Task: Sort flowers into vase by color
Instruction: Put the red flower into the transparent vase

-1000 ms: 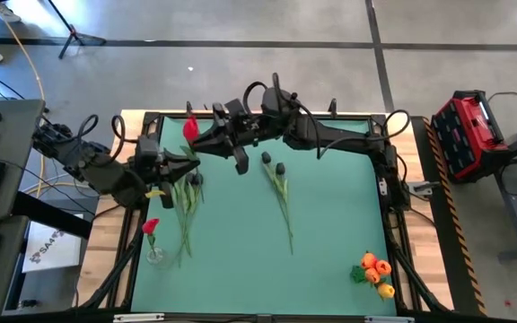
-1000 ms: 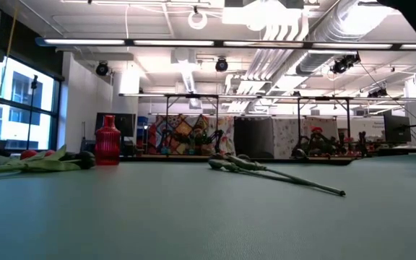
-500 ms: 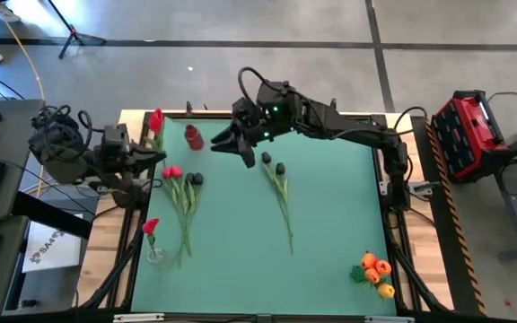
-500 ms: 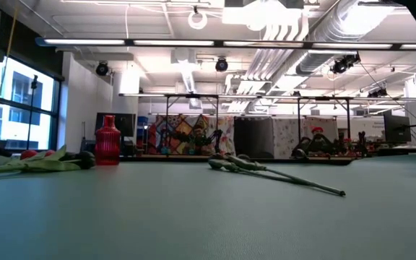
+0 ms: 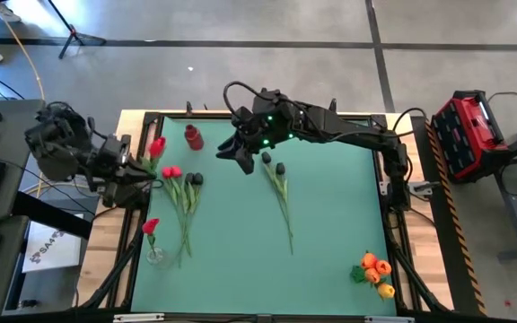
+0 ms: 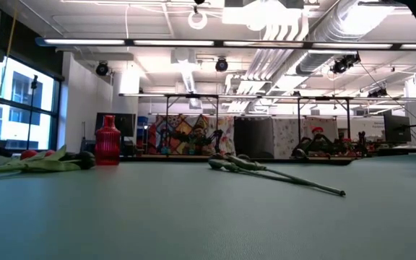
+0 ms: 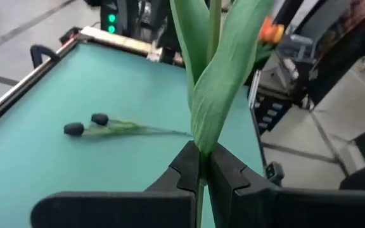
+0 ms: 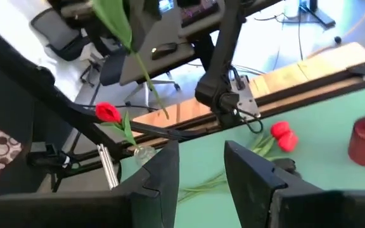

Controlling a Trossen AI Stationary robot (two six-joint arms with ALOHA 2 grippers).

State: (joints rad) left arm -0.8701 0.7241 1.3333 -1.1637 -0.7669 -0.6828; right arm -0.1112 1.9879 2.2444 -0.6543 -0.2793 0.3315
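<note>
At the table's left edge my left gripper [image 5: 144,168] is shut on a red tulip [image 5: 157,146] held above the table. Its green leaves [image 7: 215,82] rise past the fingers in the left wrist view. My right gripper [image 5: 230,149] hovers open and empty at the far middle, right of the red vase [image 5: 192,136]. Two red and two black tulips [image 5: 183,179] lie on the mat at the left. Two black tulips [image 5: 276,179] lie at the centre. A clear vase [image 5: 154,256] near the left front holds one red tulip [image 8: 109,113]. My left gripper pinches the tulip's thin stem [image 7: 201,158] just under the base of its leaves, between its two fingertips. The fingers lie across the stem. The flower is lifted clear of the table, its leaves and head standing beyond the fingers.
A bunch of orange-yellow flowers [image 5: 375,272] stands at the near right corner. Black frame rails run along the table's edges. A red toolbox [image 5: 469,135] sits off the table to the right. The mat's near middle is bare green [image 5: 267,278].
My left gripper has drawn away from my right gripper toward the table's left edge, carrying the red tulip with it, and has turned on the way. The tulip's head has gone from beside the red vase to the left rail. My right gripper has tipped downward near the far middle.
</note>
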